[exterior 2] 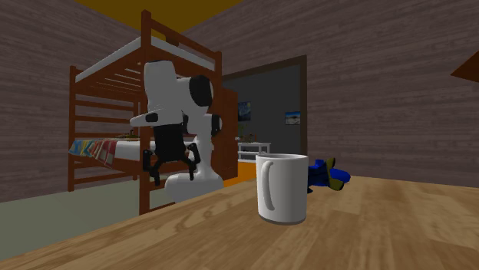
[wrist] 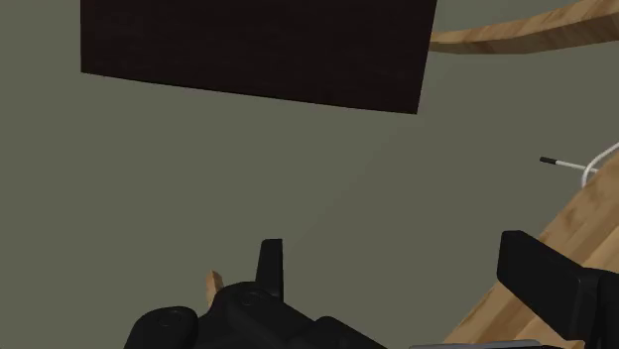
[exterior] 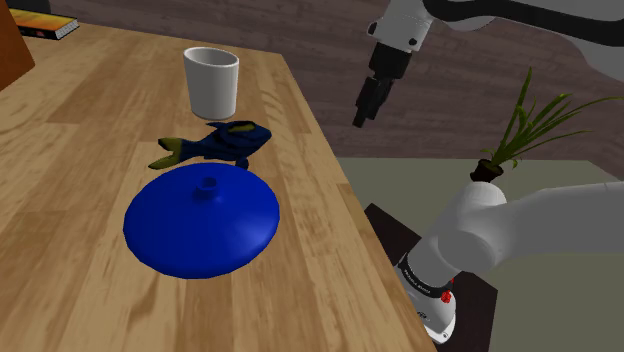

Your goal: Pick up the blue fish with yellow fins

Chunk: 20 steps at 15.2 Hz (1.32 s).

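- Plainly, the hand (exterior: 362, 112) hangs beyond the table's (exterior: 80, 200) long edge, over the floor (wrist: 198, 178). Its fingers are spread wide with nothing between them, which suits a reach that has not yet begun.
- The fish (exterior: 215, 142), dark blue with yellow tail and fins, lies flat on the table, untouched and well apart from the hand.
- It sits in a narrow slot. A white cup (exterior: 212, 80) stands just behind it in the shoulder view, and a blue lid (exterior: 202, 220) lies just in front, its rim close to the fish's tail.
- In the second exterior view the cup stands in front of the fish and hides part of it, so the shoulder view is the better guide to how it lies.
- My judgement is that the task is at its very start. The hand must cross over the table edge, line up above the fish's body and come down between cup and lid.
- The risk lies in those neighbours. A wide-spread finger could knock the cup or catch the lid's rim, so the approach likely calls for a straight descent.
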{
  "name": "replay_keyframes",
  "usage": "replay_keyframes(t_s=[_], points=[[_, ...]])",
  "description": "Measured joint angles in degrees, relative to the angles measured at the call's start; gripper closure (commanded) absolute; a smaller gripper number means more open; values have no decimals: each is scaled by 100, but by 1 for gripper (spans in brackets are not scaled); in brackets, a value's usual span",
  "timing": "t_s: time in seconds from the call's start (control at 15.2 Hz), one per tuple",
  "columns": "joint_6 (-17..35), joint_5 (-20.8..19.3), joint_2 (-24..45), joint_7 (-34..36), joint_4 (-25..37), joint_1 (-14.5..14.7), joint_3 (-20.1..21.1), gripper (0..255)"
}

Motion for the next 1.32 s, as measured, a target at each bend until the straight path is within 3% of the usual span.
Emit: replay_keyframes(t_s=[0.46, 1.32], points=[[68, 348, 485, 582, 442, 233, 548, 0], [81, 709, 2357, 2212, 2439, 656, 1907, 0]])
